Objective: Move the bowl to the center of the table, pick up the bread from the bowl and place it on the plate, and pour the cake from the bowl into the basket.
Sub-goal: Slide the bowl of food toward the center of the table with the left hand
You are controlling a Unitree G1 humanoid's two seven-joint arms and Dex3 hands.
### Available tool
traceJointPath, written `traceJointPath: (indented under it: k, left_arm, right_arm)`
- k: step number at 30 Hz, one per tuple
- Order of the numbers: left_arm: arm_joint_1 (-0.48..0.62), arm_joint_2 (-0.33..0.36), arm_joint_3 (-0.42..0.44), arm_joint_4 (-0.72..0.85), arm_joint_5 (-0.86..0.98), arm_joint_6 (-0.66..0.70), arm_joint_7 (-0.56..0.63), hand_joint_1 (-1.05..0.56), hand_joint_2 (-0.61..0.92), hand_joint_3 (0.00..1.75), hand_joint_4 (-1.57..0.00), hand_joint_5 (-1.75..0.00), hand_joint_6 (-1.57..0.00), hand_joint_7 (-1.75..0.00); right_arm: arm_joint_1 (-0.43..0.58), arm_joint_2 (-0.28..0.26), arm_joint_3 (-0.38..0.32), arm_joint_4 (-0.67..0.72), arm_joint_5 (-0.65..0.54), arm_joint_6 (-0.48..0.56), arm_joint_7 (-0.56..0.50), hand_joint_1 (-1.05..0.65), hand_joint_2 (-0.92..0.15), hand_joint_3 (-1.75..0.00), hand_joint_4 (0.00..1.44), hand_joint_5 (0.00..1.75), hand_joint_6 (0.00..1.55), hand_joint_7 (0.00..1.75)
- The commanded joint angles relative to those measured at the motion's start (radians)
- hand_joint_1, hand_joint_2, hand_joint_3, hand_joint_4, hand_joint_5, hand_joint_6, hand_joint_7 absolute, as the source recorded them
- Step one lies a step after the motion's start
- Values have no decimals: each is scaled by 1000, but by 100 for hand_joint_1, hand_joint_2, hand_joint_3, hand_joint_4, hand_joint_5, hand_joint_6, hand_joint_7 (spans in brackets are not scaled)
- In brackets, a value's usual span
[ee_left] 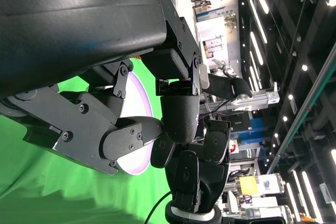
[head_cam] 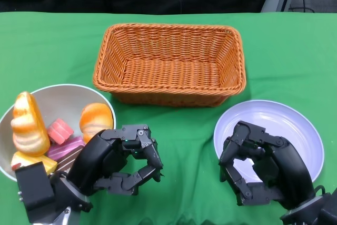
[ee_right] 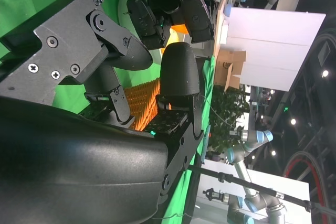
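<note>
Green cloth covers the desk (head_cam: 52, 46), with the bowl (head_cam: 60, 96) of bread (head_cam: 29, 125) and cake (head_cam: 60, 130) at its left edge, the basket (head_cam: 169, 64) mid-desk and the plate (head_cam: 295, 125) right. Left hand (head_cam: 118, 162) hovers beside the bowl and right hand (head_cam: 258, 169) over the plate, both with fingers curled loosely apart, holding nothing.

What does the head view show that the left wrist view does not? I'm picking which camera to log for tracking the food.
Of the two, only the head view shows the grey bowl at the table's left edge with its bread and cake pieces, and the orange wicker basket, empty. Both wrist views show the room beyond the table, with ceiling lights. The head and left wrist views both show the pale lilac round plate, the green tablecloth, the left hand and the right hand, neither holding anything.
</note>
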State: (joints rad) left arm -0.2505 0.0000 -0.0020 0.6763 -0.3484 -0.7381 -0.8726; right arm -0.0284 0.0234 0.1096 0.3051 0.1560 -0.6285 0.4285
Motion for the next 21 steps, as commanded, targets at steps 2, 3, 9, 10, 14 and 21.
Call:
traceJointPath:
  k: [2,3,9,10,14,21]
  left_arm:
    - [-9,9,7,17,5,-17,-11,-12,71,77,-72,-156,-79,-121]
    - [-11,9,7,20,5,-19,-13,-12,70,77,-72,-156,-79,-121]
    - [-12,9,8,22,7,-21,-13,-13,70,78,-72,-156,-79,-121]
    - [-13,8,8,23,7,-22,-14,-13,69,79,-72,-156,-79,-121]
    - [-14,7,9,26,3,-22,-18,-13,68,79,-72,-156,-79,-121]
    - [-12,9,10,24,7,-24,-15,-16,70,75,-72,-156,-79,-121]
  right_arm:
    - [7,-6,-5,-8,-1,0,-10,-5,-45,-123,76,169,65,143]
    - [7,-6,-5,-7,-3,-1,-12,-5,-45,-122,76,169,65,143]
    - [3,-8,-4,-2,3,-4,-7,-5,-45,-123,76,170,65,143]
    - [1,-8,-5,1,7,-5,-4,-6,-45,-123,76,170,65,144]
    - [-2,-6,-7,8,8,-10,-2,-7,-45,-123,76,170,65,144]
    - [1,-5,-5,-1,2,-4,-7,-6,-44,-123,76,170,65,144]
